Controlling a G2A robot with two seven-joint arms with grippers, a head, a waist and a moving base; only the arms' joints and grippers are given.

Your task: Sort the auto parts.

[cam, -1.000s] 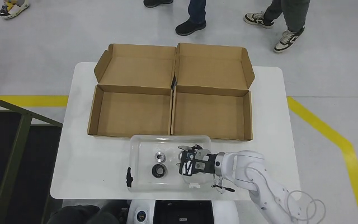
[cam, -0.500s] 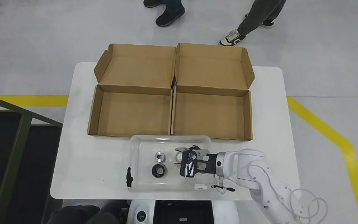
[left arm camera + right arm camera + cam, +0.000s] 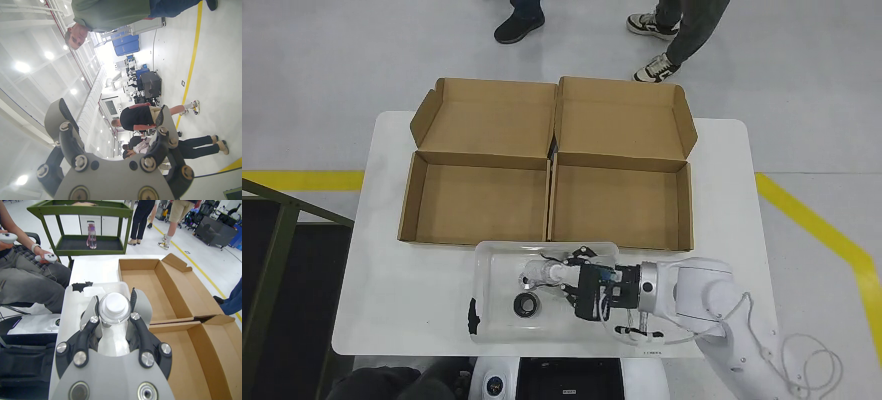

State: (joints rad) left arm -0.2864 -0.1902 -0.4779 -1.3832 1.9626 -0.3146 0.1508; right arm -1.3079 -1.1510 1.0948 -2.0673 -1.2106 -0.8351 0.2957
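The right gripper [image 3: 114, 295] is clamped on one round white part [image 3: 114, 309], held over the tray [image 3: 483, 262]. One black ring [image 3: 527, 305] lies in the tray. Two open boxes [image 3: 477, 205] [image 3: 617, 208] stand side by side just beyond it. The left gripper [image 3: 112, 106] has its fingers spread apart.

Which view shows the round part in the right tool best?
Right wrist view: the round part sits large between the fingers of the right tool. Top view: small, partly covered. Left wrist view faces the room instead.
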